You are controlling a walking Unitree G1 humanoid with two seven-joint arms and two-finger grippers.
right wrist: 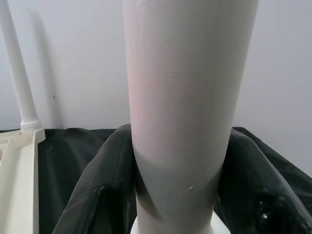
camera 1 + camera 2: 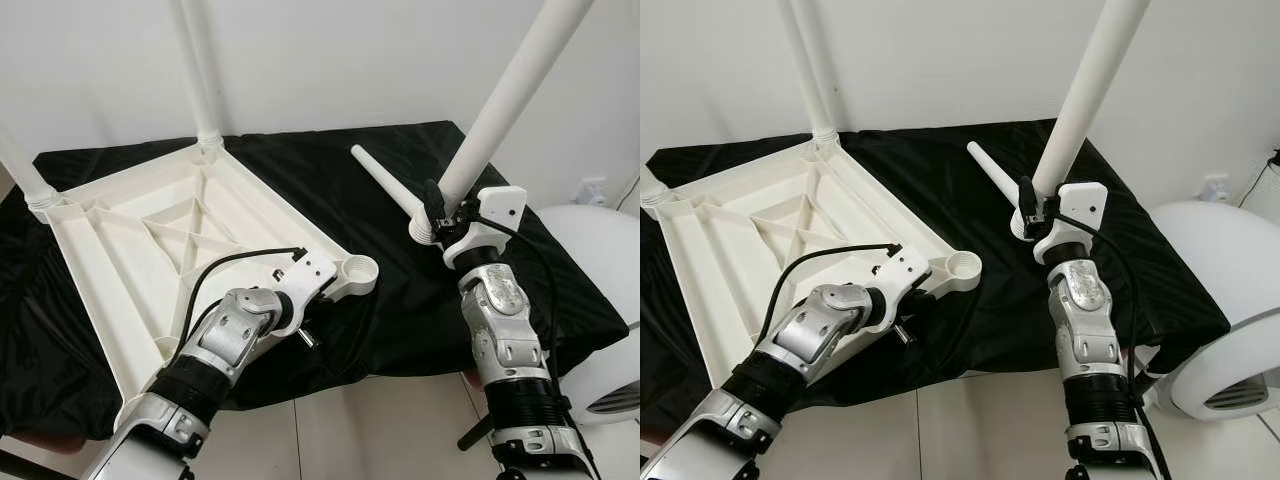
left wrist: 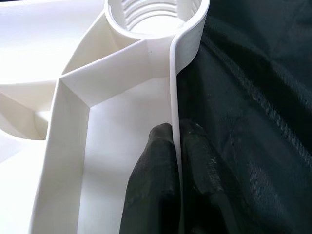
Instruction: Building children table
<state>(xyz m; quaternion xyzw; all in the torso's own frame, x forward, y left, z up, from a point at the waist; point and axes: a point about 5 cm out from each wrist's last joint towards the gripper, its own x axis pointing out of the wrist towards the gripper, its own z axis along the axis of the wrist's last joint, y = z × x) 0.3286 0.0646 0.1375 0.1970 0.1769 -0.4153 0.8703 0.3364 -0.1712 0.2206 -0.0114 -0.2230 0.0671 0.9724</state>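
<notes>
Both grippers engaged: one pinching tabletop rim, one clamped on leg.
Left gripper (image 3: 176,161) nearly closed, fingers pinching the thin side wall of the upturned white tabletop (image 2: 150,240) on the black cloth (image 2: 330,180), near its empty threaded corner socket (image 2: 358,269). Right gripper (image 2: 436,212) grasps a white table leg (image 2: 500,110) near its base, tilted upward. Spare leg (image 2: 385,180) lies beside it on the cloth.

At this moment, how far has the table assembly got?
Two white plastic legs already stand in the upturned white ribbed tabletop. The right gripper holds a third white leg; the left gripper pinches the tabletop rim beside the empty threaded socket. A fourth leg lies on the black cloth.
</notes>
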